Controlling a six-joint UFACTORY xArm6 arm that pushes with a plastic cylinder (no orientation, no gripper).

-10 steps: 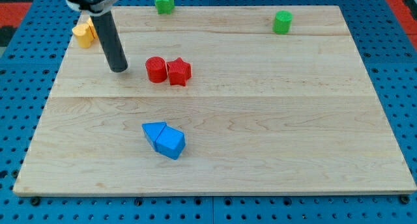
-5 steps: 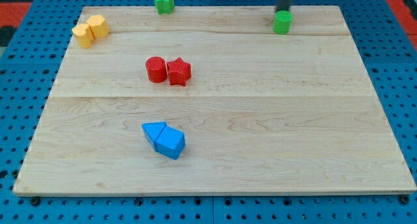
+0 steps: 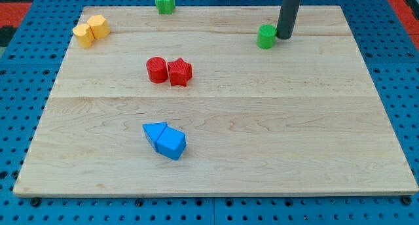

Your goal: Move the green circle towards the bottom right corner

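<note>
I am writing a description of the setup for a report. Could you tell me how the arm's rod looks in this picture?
Only the rod shows: a straight, smooth, dark grey to black cylinder, running out of the view's top. It has no visible cables or markings. My tip is its plain, blunt lower end, right of the green circle.

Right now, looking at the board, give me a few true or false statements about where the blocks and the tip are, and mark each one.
1. My tip is at the green circle's right side in the view. True.
2. The green star sits at the view's bottom edge. False: it is at the top edge of the board.
3. The red circle and red star sit side by side. True.
4. The two blue blocks are far apart. False: they are pressed together.
5. The yellow blocks are at the view's top right. False: top left.
</note>
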